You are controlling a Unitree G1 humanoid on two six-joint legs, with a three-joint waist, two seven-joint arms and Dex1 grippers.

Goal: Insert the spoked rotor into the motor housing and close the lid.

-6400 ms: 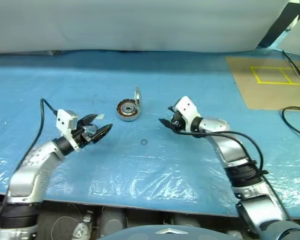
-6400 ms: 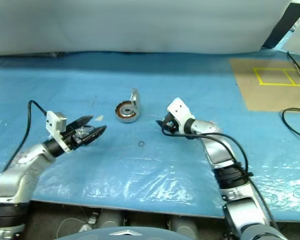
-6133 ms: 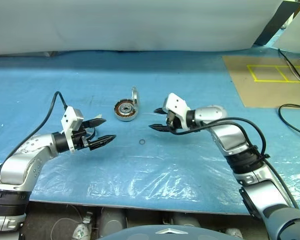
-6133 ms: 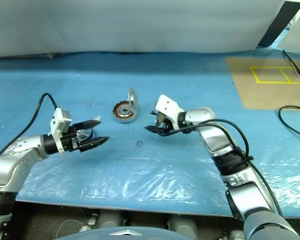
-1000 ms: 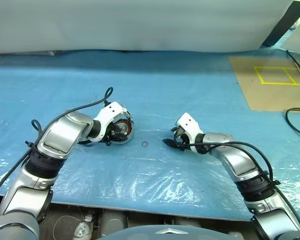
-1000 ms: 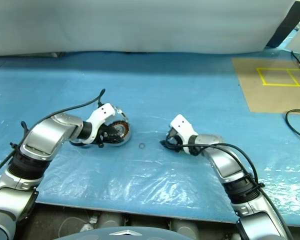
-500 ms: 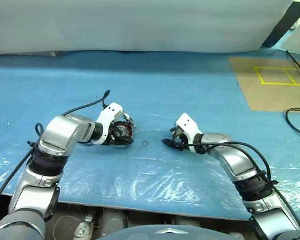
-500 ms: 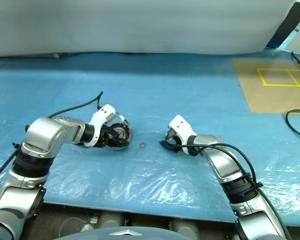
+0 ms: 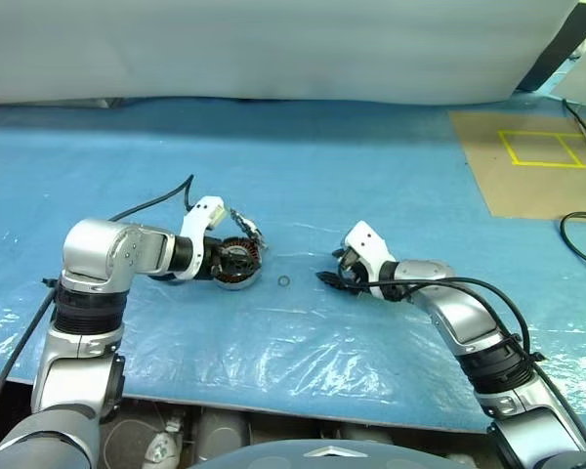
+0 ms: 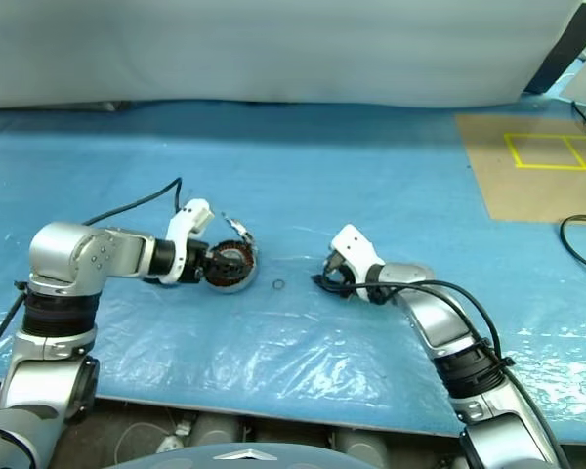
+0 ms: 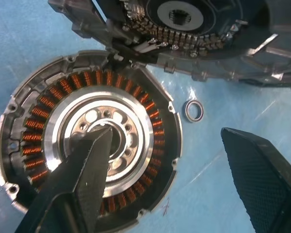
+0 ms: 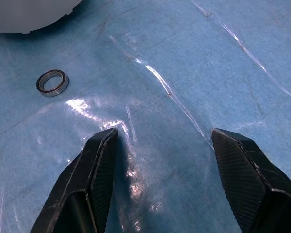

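Observation:
The motor housing (image 11: 89,141) lies open-side up on the blue sheet, a ring of copper windings around a silver centre disc with small holes. Whether that disc is the spoked rotor I cannot tell. The lid (image 11: 199,22) stands tilted up from the housing's far rim (image 9: 248,232), its toothed inner face showing. My left gripper (image 9: 230,258) is open right over the housing. One finger (image 11: 82,184) hangs above the centre and the other (image 11: 262,179) is outside the rim. My right gripper (image 12: 165,133) rests open and empty over the sheet, to the housing's right (image 9: 325,277).
A small loose metal ring (image 9: 283,282) lies on the sheet between the housing and my right gripper. Brown board with yellow tape (image 9: 537,161) and a black cable (image 9: 581,230) are at the far right. A white backdrop (image 9: 273,49) runs along the back.
My left wrist has rolled over the housing and its jaws have closed a little. The housing and the right arm have moved too.

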